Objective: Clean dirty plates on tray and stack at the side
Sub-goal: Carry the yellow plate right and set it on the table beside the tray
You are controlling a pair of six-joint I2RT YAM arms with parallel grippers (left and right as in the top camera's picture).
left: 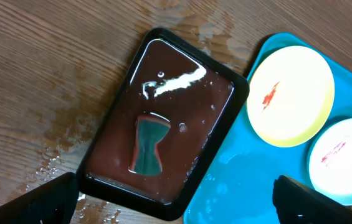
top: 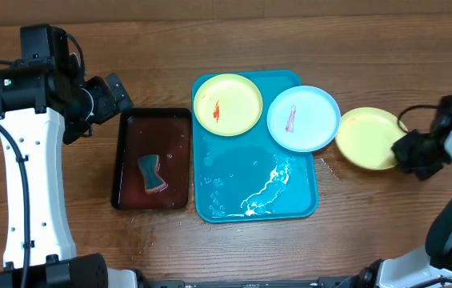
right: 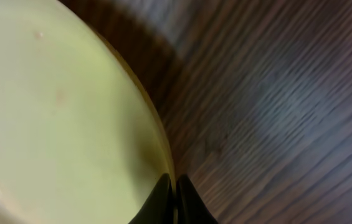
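Right end effector (right: 174, 194) pinches the yellow plate (top: 366, 138) by its rim (left end effector (left: 176, 200) spread wide, empty).

Wooden table (top: 290, 256), black tray (top: 115, 160), turquoise tray (top: 226, 172) just beside it, yellow plate (top: 366, 138) on bare wood

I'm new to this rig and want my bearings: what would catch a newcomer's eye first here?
A wet turquoise tray sits in the middle, with a red-smeared yellow-green plate and a red-smeared white-bluish plate at its far end. To its right, a third plate lies on the table, the shut right gripper pinching its rim. To its left, a black tray of brownish water holds a sponge.
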